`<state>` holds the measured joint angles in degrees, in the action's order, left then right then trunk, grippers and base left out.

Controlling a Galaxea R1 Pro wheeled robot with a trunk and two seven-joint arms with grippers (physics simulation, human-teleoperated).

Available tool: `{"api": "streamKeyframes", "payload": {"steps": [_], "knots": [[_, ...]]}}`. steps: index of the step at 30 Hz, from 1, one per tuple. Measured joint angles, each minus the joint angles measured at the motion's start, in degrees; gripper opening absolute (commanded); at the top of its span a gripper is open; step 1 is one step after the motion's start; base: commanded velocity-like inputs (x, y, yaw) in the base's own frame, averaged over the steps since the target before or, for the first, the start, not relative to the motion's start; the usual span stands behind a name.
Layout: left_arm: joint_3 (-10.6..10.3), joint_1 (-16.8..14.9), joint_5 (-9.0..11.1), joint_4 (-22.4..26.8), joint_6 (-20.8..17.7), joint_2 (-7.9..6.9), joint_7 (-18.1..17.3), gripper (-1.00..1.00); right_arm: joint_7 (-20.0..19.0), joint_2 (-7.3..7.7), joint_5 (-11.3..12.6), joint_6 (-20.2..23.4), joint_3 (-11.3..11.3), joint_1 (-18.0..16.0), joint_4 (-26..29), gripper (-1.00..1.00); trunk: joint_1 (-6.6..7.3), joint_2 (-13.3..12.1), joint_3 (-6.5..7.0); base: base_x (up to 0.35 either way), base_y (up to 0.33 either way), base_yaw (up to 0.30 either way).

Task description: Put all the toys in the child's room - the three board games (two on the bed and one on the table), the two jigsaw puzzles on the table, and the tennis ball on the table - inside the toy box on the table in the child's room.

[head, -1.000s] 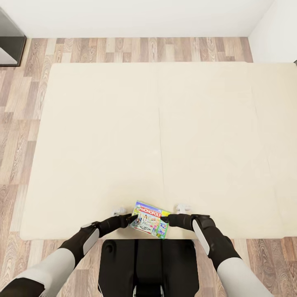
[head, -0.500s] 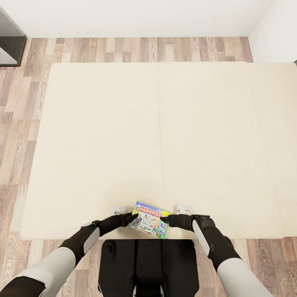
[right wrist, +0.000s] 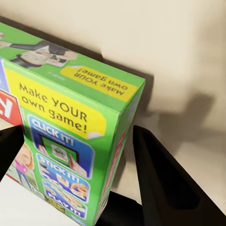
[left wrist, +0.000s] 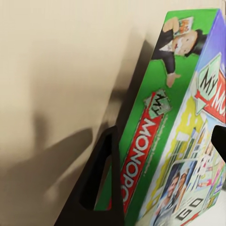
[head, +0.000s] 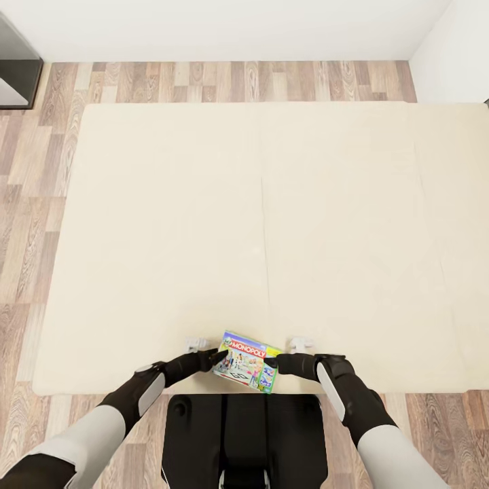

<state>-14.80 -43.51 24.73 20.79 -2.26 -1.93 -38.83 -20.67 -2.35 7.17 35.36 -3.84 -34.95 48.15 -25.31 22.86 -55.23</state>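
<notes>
The white-green Monopoly board game (head: 247, 370) sits at the near edge of the bed (head: 272, 204), on its beige mattress. My left gripper (head: 216, 358) meets the box's left end, and my right gripper (head: 277, 363) meets its right end. In the left wrist view, the left gripper (left wrist: 165, 134) has one dark finger (left wrist: 101, 188) behind the box (left wrist: 160, 141) and the other on its printed face. In the right wrist view, the right gripper (right wrist: 77, 129) has a finger (right wrist: 160, 179) against the box's side, with the box corner (right wrist: 70, 117) between the fingers. Both grippers look open around the box.
Wood-plank floor (head: 27, 224) runs around the bed on the left and far sides. A dark cabinet (head: 17, 68) stands at the far left corner. White walls (head: 238, 27) close the far side and the right. My dark base (head: 244, 435) is against the bed's near edge.
</notes>
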Motion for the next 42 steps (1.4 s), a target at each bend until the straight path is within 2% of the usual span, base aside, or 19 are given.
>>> {"api": "streamKeyframes", "payload": {"steps": [11, 16, 22, 25, 31, 42], "knots": [[-0.02, -0.90, -0.22, 0.01, 0.07, 0.35, 0.10, 1.00, 0.03, 0.01, -0.09, -0.02, -0.14, 0.02, -0.02, 1.00, 0.00, 0.00, 0.00, 0.000, 0.000, 0.000], [0.06, -1.34, -2.28, 0.01, 0.09, 0.28, 0.09, 1.00, 0.05, -0.04, -0.46, -0.11, -0.31, 0.02, -0.03, 1.00, 0.03, 0.00, 0.00, 0.000, 0.000, 0.000], [0.14, -1.64, -3.59, 0.01, -0.02, 0.38, 0.32, 1.00, 0.05, -0.06, -0.47, -0.12, -0.39, 0.04, -0.02, 1.00, 0.10, 0.00, 0.00, 0.000, 0.000, 0.000], [0.34, -1.82, -4.38, -0.05, 0.15, 1.37, 1.39, 1.00, 0.11, -0.04, -0.32, 0.12, -0.40, 0.06, 0.35, 1.00, 0.20, -0.01, 0.00, 0.000, 0.000, 0.000], [0.20, -2.07, -4.49, -0.25, 0.09, 1.87, 1.91, 1.00, 0.14, -0.02, -1.36, 0.12, -0.32, 0.12, 1.29, 1.00, 0.24, -0.02, 0.00, 0.000, 0.000, 0.000], [0.37, -2.32, -4.68, -0.65, 0.29, 2.29, 2.24, 1.00, 0.15, -0.05, -1.14, 0.23, -0.29, 0.16, 2.65, 1.00, 0.30, -0.01, 0.00, 0.000, 0.000, 0.000]]}}
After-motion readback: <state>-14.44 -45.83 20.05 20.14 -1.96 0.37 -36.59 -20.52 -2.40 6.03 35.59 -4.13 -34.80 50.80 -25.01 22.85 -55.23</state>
